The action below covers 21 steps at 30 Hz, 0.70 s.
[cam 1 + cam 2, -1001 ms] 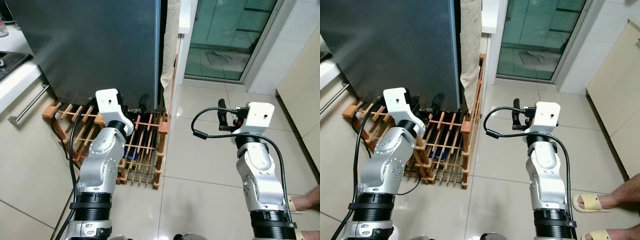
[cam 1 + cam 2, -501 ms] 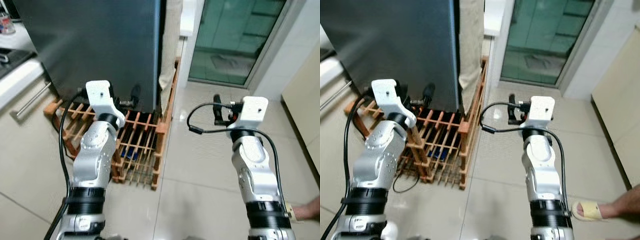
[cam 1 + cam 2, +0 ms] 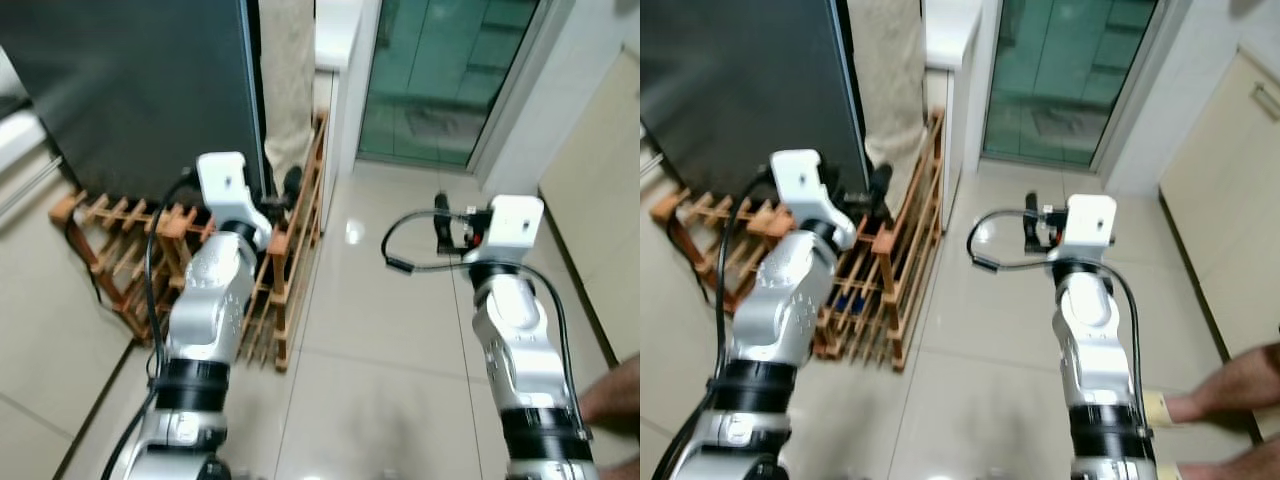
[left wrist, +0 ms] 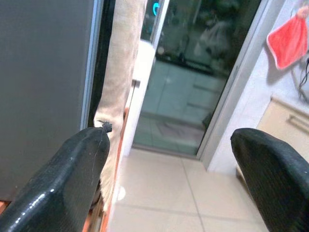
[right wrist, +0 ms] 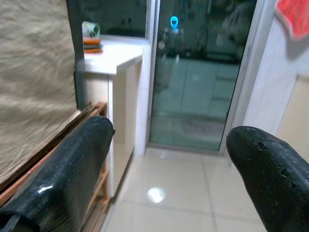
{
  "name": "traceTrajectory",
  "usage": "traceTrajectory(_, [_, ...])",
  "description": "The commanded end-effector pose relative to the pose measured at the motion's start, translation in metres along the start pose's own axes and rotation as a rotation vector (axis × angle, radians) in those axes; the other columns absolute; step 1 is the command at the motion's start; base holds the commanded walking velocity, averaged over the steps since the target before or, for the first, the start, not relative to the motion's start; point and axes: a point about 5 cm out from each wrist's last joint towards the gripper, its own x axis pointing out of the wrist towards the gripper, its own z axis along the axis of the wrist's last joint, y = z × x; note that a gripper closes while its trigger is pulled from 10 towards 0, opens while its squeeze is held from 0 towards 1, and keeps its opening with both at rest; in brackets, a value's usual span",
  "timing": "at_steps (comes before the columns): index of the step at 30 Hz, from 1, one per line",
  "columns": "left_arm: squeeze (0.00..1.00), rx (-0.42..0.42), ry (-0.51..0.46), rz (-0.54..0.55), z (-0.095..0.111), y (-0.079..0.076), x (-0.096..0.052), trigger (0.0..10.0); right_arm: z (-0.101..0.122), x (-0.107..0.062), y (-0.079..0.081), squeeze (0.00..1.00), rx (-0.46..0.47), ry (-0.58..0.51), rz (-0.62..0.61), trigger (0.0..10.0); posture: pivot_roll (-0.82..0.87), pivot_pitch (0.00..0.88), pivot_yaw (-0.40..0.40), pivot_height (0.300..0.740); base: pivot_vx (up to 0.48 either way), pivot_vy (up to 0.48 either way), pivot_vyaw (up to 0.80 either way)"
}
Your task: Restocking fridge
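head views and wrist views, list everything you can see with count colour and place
fridge: one, dark grey, ahead on the robot's left, door shut
wooden rack: one, brown slats, on the floor at the fridge's foot
cloth: one, beige, hanging at the fridge's right edge
glass door: one, green-tinted, straight ahead
counter: one, white, between cloth and glass door, holding a cup
towel: one, red, on the wall right of the glass door
floor: pale glossy tiles
person's feet: at the robot's right
left gripper: black jaws open, beside the fridge
right gripper: black jaws open, over the floor
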Motion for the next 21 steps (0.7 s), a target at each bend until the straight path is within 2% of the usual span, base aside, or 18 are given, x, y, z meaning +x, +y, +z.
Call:
traceTrajectory(1, [0.0, -0.016, -0.047, 0.039, 0.009, 0.005, 0.001, 10.0, 0.011, 0.001, 0.001, 0.0, -0.035, -0.065, -0.001, 10.0, -0.09, 0.0, -0.012, 0.74, 0.0, 0.0, 0.0])
traceTrajectory(5, [0.0, -0.028, -0.101, 0.055, 0.019, 0.006, -0.001, 10.0, 0.026, -0.001, -0.001, 0.0, -0.059, -0.141, -0.016, 10.0, -0.09, 0.0, -0.012, 0.74, 0.0, 0.0, 0.0])
traceTrajectory(8, [0.0, 0.044, -0.068, 0.03, 0.024, 0.013, -0.023, 10.0, 0.033, -0.019, -0.012, 0.0, -0.066, -0.164, -0.052, 10.0, -0.08, 0.0, -0.013, 0.74, 0.0, 0.0, 0.0])
traceTrajectory(9, [0.0, 0.044, -0.068, 0.03, 0.024, 0.013, -0.023, 10.0, 0.033, -0.019, -0.012, 0.0, -0.066, -0.164, -0.052, 10.0, -0.08, 0.0, -0.013, 0.74, 0.0, 0.0, 0.0])
traceTrajectory(11, [0.0, 0.113, -0.039, 0.062, 0.022, 0.029, -0.055, 10.0, 0.03, -0.044, -0.024, 0.0, -0.084, -0.141, -0.083, 10.0, -0.07, 0.0, -0.016, 0.74, 0.0, 0.0, 0.0])
traceTrajectory(13, [0.0, 0.14, -0.044, 0.087, 0.023, 0.035, -0.075, 10.0, 0.029, -0.063, -0.031, 0.0, -0.105, -0.127, -0.09, 10.0, -0.06, 0.0, -0.025, 0.74, 0.0, 0.0, 0.0])
traceTrajectory(14, [0.0, 0.14, -0.044, 0.087, 0.023, 0.035, -0.075, 10.0, 0.029, -0.063, -0.031, 0.0, -0.105, -0.127, -0.09, 10.0, -0.06, 0.0, -0.025, 0.74, 0.0, 0.0, 0.0])
traceTrajectory(16, [0.0, 0.159, -0.05, 0.073, 0.017, 0.029, -0.086, 10.0, 0.023, -0.076, -0.04, 0.0, -0.123, -0.099, -0.123, 10.0, -0.04, 0.0, -0.044, 0.74, 0.0, 0.0, 0.0])
traceTrajectory(17, [0.0, 0.159, -0.05, 0.073, 0.017, 0.029, -0.086, 10.0, 0.023, -0.076, -0.04, 0.0, -0.123, -0.099, -0.123, 10.0, -0.04, 0.0, -0.044, 0.74, 0.0, 0.0, 0.0])
traceTrajectory(18, [0.0, 0.188, -0.058, 0.025, 0.016, 0.02, -0.083, 10.0, 0.019, -0.076, -0.039, 0.0, -0.113, -0.078, -0.128, 10.0, -0.04, 0.0, -0.044, 0.74, 0.0, 0.0, 0.0])
traceTrajectory(19, [0.0, 0.202, -0.059, 0.011, 0.017, 0.018, -0.083, 10.0, 0.019, -0.076, -0.038, 0.0, -0.11, -0.073, -0.125, 10.0, -0.04, 0.0, -0.044, 0.74, 0.0, 0.0, 0.0])
traceTrajectory(21, [0.0, 0.21, -0.044, 0.026, 0.016, 0.022, -0.083, 10.0, 0.019, -0.075, -0.035, 0.0, -0.107, -0.079, -0.12, 10.0, -0.04, 0.0, -0.043, 0.74, 0.0, 0.0, 0.0])
